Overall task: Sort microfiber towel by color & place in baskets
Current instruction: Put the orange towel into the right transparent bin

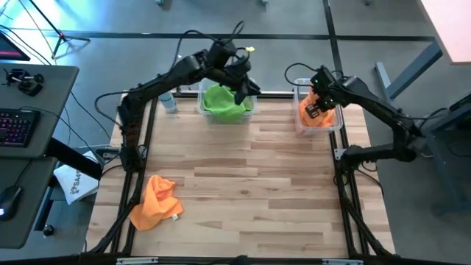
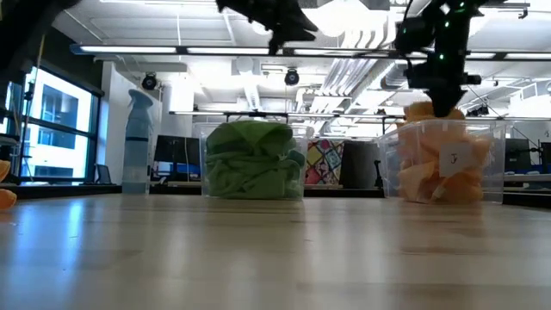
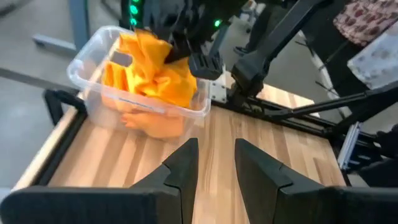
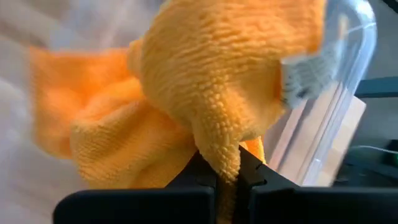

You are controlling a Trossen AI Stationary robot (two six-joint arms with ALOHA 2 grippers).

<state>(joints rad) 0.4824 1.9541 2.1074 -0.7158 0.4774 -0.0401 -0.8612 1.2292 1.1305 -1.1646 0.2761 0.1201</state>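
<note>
Two clear baskets stand at the table's far edge. The wider one (image 1: 227, 105) holds green towels (image 2: 252, 162). The narrower one (image 1: 321, 118) holds orange towels (image 2: 441, 164). My left gripper (image 3: 216, 163) hovers open above the green basket's right side (image 1: 240, 87), with nothing between its fingers. My right gripper (image 1: 318, 103) is over the orange basket, shut on an orange towel (image 4: 205, 81). Another orange towel (image 1: 156, 201) lies crumpled on the table at the near left. My right gripper pinches a bunched fold of the orange towel (image 4: 224, 157) between its two fingers, coming steeply from above. The rest of the towel spreads out beyond the fingertips onto the orange pile inside the basket, its top (image 2: 422, 110) just above the rim.
A light-blue spray bottle (image 1: 169, 103) stands at the far left, beside the green basket. The wooden table's middle and near right (image 1: 280, 199) are bare. A desk with a keyboard (image 1: 18, 126) stands beyond the table's left edge.
</note>
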